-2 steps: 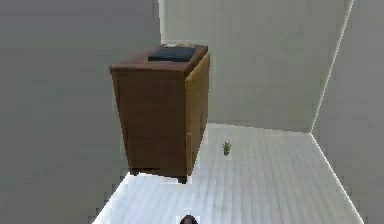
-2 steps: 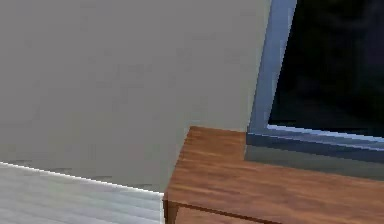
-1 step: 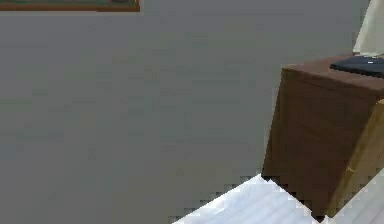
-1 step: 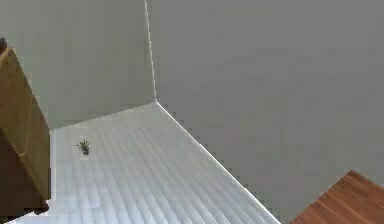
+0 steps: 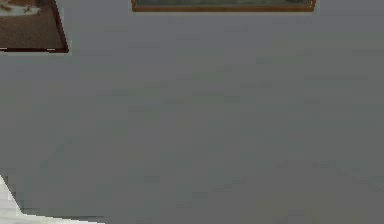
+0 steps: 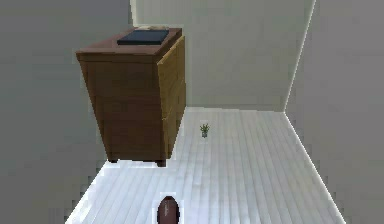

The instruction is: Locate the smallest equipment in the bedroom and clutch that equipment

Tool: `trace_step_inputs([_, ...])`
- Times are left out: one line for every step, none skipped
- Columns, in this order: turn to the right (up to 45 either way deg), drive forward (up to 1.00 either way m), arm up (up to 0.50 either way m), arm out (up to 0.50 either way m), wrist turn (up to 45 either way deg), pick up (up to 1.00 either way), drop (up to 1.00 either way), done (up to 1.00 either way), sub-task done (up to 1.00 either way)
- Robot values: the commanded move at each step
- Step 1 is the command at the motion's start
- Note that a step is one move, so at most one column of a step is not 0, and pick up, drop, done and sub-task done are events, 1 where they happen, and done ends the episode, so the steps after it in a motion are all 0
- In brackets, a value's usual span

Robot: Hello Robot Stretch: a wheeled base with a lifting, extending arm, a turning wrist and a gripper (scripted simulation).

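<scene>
A tall wooden dresser (image 6: 135, 95) stands on short feet at the left of the arm side view, against a grey wall (image 6: 50, 120). Its drawer fronts face the open floor. A flat dark slab (image 6: 144, 39) lies on its top, toward the back. The floor (image 6: 250, 170) is made of pale planks that run away toward a light far wall (image 6: 230, 50). A small green plant (image 6: 204, 130) sits on the floor near that wall, just beyond the dresser's right corner. At the bottom edge, near the middle, lies a small reddish-brown rounded thing (image 6: 168, 210), well apart from the dresser.
</scene>
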Motion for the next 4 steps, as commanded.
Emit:
trace_step_inputs([0.0,0.0,0.16,0.0,0.0,0.0,0.0,0.0,0.0])
trace_step_inputs([0.0,0.0,0.0,0.46,0.0,0.0,0.0,0.0,0.0])
trace_step_inputs([0.0,0.0,0.0,0.0,45.0,0.0,0.0,0.0,0.0])
trace_step_inputs([0.0,0.0,0.0,0.0,45.0,0.0,0.0,0.0,0.0])
